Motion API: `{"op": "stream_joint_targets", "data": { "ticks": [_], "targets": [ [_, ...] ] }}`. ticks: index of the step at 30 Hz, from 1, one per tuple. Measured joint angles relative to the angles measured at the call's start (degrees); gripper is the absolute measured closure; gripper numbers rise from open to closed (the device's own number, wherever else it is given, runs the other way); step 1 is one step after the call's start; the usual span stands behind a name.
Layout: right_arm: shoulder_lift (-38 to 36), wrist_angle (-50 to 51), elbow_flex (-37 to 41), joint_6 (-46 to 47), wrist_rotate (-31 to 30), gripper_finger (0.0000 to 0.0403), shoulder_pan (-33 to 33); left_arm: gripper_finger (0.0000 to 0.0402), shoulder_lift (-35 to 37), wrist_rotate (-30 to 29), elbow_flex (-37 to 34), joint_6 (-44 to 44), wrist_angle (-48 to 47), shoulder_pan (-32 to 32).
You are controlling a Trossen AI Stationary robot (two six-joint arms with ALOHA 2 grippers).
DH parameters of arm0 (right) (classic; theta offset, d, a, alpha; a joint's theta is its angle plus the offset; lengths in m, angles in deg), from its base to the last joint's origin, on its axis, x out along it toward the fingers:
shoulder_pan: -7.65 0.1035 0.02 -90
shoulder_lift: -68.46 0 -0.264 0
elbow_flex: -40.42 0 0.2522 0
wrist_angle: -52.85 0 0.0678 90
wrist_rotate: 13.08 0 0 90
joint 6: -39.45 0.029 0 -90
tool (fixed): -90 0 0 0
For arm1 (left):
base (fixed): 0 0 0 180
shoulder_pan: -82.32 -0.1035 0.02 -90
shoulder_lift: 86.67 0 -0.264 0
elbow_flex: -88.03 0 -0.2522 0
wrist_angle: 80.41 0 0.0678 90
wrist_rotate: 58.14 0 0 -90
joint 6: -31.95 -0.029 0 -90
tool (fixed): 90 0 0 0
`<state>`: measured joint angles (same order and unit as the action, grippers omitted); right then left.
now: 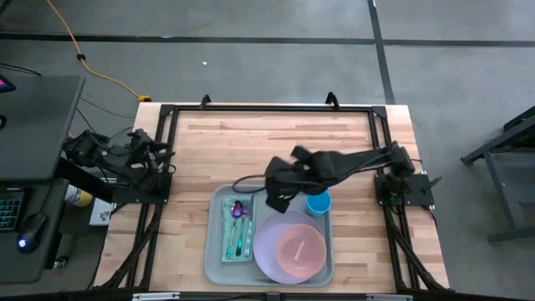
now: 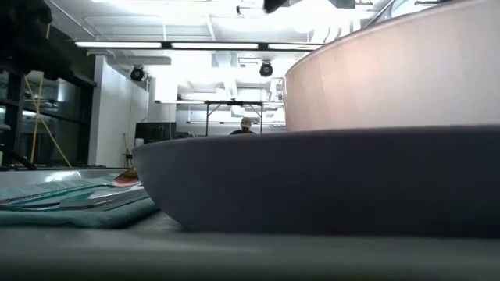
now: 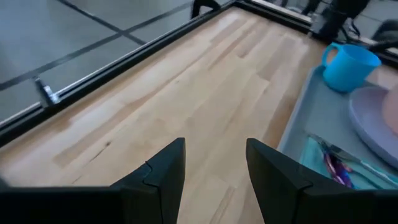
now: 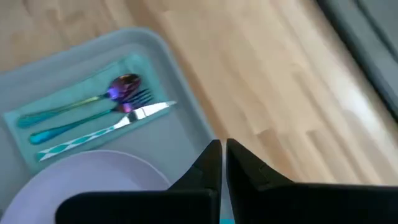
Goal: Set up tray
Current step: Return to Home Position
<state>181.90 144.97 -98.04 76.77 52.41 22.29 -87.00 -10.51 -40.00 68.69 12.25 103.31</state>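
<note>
tray (image 1: 234,272): flat on the wooden tabletop (image 1: 276,142), down at the 6 o'clock edge in the high view, long side along that edge
napkin (image 1: 226,247): teal, laid flat inside the tray along its 9 o'clock side
cutlery: spoon (image 4: 68,107), fork (image 4: 87,124) and knife (image 4: 106,132), side by side on the napkin, heads toward 12 o'clock in the high view; spoon out at 9 o'clock, fork in the middle, knife at 3 o'clock, closest to the plate
plate (image 1: 269,242): lavender, filling the tray's 4 to 5 o'clock area, just beside the napkin
pinkish dish (image 1: 299,251): round, sitting on the plate, a bit off centre toward 3 o'clock; looms huge in the low view, so can't tell much more
cup (image 1: 318,202): blue, upright in the tray's 1 o'clock corner, handle showing in the left wrist view
right hand (image 1: 276,199): up in the air over the tray's 12 o'clock rim, between napkin and cup, clenched with nothing in it, fingers (image 4: 208,163) practically touching
left hand (image 3: 215,146): parked off at the tabletop's 9 o'clock edge, well apart from the tray, released, nothing between its fingers
background: a person (image 2: 246,125) far back in the room, only visible in the low view
</note>
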Motion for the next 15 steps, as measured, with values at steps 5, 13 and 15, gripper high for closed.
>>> {"op": "stream_joint_targets", "data": {
  "ticks": [5, 13, 15],
  "targets": [
    [-6.84, 3.18, 1.99, 3.10, -3.16, 0.0403, 0.34, 0.0202, -0.05, 1.81, 0.28, -3.99, 3.19, 0.00],
    [-35.95, -22.52, 38.40, 10.02, -7.16, 0.0403, 3.23, 0.0202, -0.14, 2.78, -2.71, -11.15, 11.99, 0.00],
    [-42.55, -31.04, 47.57, 8.90, -7.92, 0.0403, 3.61, 0.0202, -0.07, 4.15, -5.15, -14.85, 17.95, 0.00]
  ]
}}
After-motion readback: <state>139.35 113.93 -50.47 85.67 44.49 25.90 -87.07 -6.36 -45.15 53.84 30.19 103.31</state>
